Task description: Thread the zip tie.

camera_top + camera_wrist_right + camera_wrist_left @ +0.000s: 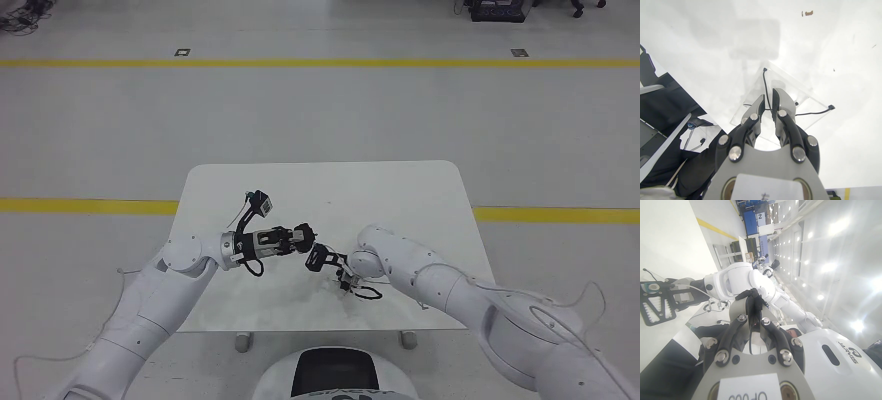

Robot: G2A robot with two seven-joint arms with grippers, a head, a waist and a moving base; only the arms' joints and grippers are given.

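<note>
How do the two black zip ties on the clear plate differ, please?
The first zip tie runs between the right gripper's fingers, its head beyond their tips; the second zip tie lies outside them, its head at the clear plate's corner. Both are thin and black.

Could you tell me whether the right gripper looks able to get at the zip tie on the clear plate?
Probably yes: the right gripper's nearly closed fingers stand on either side of the zip tie's strand above the clear plate, with nothing between them and it.

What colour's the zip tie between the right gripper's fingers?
Black. The thin plastic zip tie shows best in the right wrist view.
</note>
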